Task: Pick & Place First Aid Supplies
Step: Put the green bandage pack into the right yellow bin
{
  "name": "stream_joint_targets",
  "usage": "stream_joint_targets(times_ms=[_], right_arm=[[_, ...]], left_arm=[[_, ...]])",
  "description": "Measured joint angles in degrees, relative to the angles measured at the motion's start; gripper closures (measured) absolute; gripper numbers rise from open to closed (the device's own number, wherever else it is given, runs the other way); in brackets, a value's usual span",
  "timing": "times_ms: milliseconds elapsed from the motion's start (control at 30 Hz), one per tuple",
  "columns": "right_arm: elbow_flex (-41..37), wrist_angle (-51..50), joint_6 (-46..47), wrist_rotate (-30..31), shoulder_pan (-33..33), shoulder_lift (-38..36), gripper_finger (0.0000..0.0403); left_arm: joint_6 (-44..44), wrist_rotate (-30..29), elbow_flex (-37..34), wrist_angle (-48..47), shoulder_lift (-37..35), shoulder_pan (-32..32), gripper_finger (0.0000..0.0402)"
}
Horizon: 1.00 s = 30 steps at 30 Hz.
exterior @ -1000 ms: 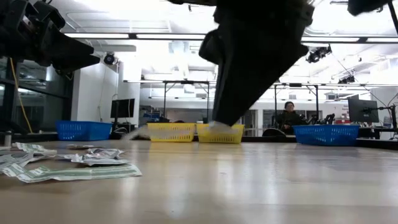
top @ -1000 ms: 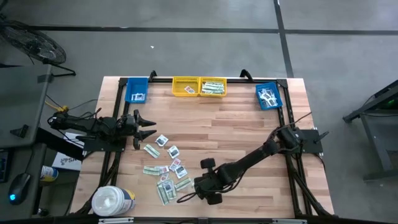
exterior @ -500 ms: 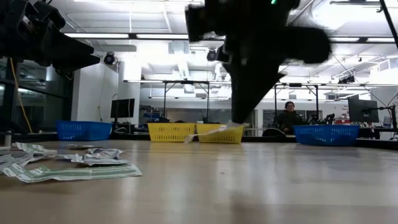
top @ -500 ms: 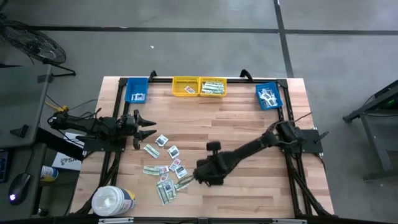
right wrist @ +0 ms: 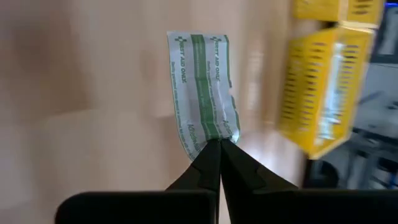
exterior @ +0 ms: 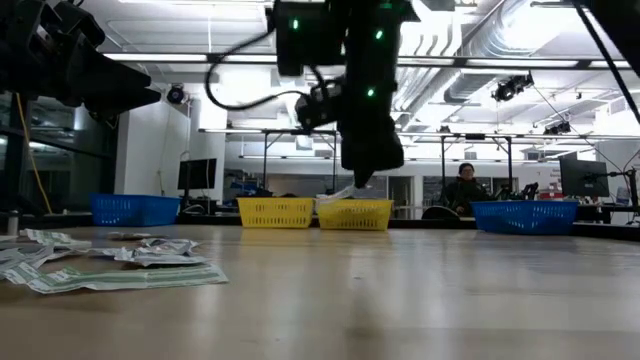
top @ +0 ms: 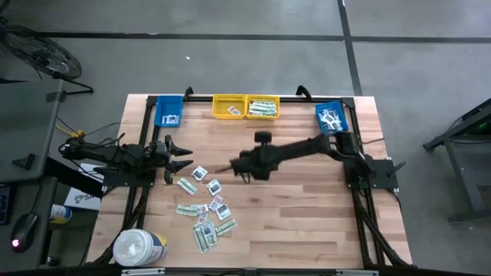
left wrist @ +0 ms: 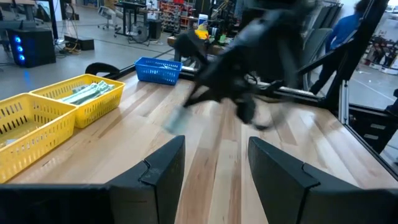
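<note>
The right claw pinches a green-striped packet above the wooden surface, near the yellow bins; the left claw waits open.

A robotics lab or workshop: bare concrete floor, exposed ceiling ducts with strip lights, metal-framed workstations with a monitor, and a seated person beyond the wooden desk.
</note>
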Motion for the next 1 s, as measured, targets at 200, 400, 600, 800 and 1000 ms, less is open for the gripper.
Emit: stream_joint_targets(times_ms=[200,400,600,800,1000], right_arm=[[0.02,-0.11,-6.37,6.67,-7.36,-0.06,0.0403],[0.04,2.48,-13.2,11.12,-13.44,-2.83,0.0403],[0.09,11.67,-25.94,6.03,-19.77,-6.2,0.0403],[0.09,18.7,-35.3,-7.69,-26.82,-6.56,0.0403],[0.09,19.65,-36.54,-16.22,-33.64,-6.64,0.0403]], left_arm=[[0.0,0.0,0.0,0.02,0.01,-0.01,0.0224],[0.0,0.0,0.0,0.01,0.0,0.01,0.0224],[0.0,0.0,0.0,0.02,-0.01,-0.01,0.0224],[0.0,0.0,0.0,0.0,0.0,-0.01,0.0224],[0.0,0.0,0.02,0.0,-0.01,0.01,0.0224]])
